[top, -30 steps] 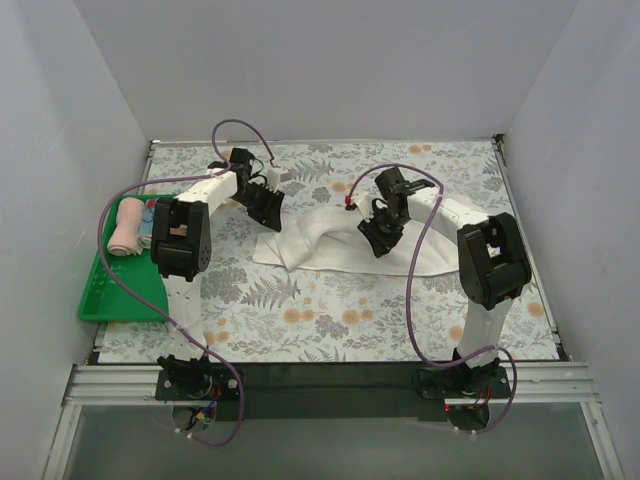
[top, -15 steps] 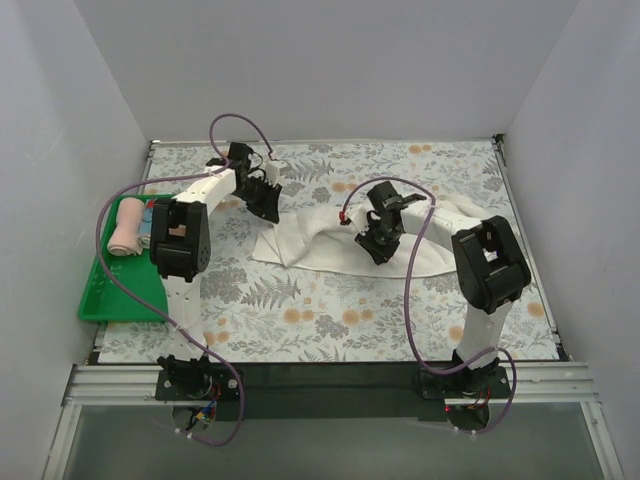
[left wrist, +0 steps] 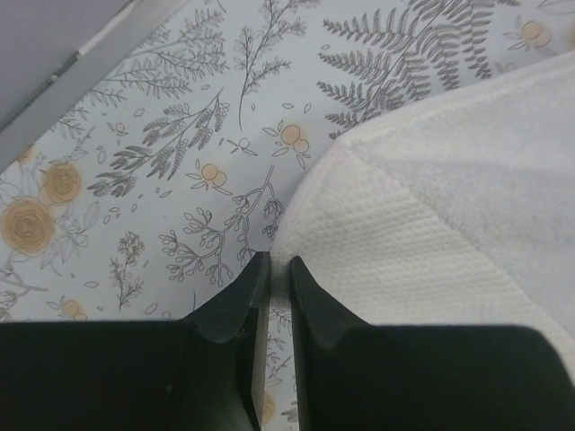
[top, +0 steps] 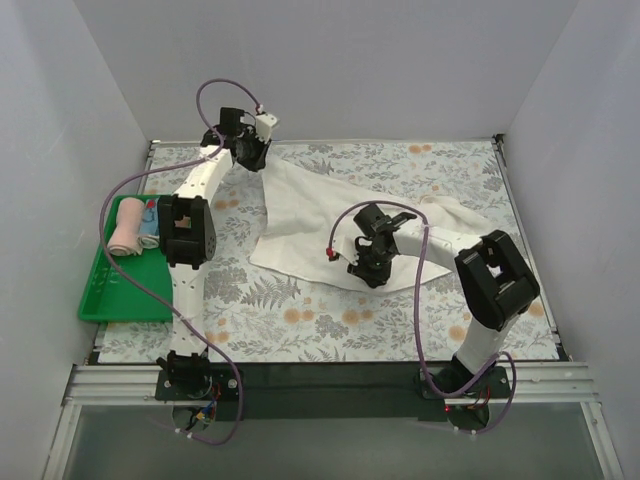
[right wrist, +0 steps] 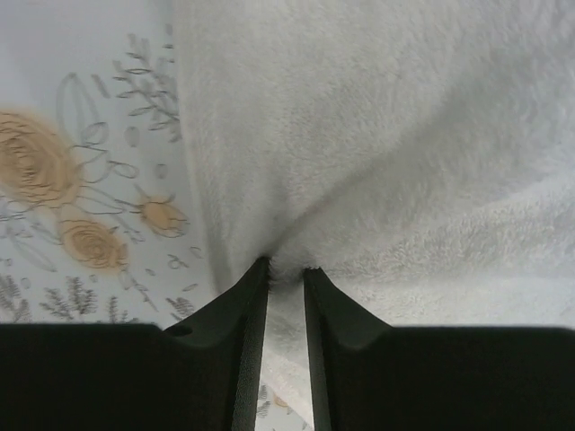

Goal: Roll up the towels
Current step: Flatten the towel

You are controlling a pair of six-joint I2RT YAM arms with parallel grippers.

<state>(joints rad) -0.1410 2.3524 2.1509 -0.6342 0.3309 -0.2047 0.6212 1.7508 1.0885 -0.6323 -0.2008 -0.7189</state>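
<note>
The long cream-white towel (top: 310,215) lies spread on the floral table, stretched from the far left corner toward the middle right. My left gripper (top: 250,152) is shut on the towel's far corner (left wrist: 310,211) near the back edge; the cloth is pinched between its tips (left wrist: 278,268). My right gripper (top: 368,268) is partly open at the towel's near edge (right wrist: 377,162), the cloth bunched between its tips (right wrist: 286,269). The salmon-pink towel (top: 125,227) lies rolled in the green tray.
The green tray (top: 112,295) sits at the left table edge, with a blue-and-red object (top: 150,215) beside the pink roll. White walls enclose the back and sides. Purple cables loop over both arms.
My left gripper has moved back toward the far left corner, pulling the towel's corner out. My right gripper has moved nearer and down to the towel's edge. The towel is now spread wider.
</note>
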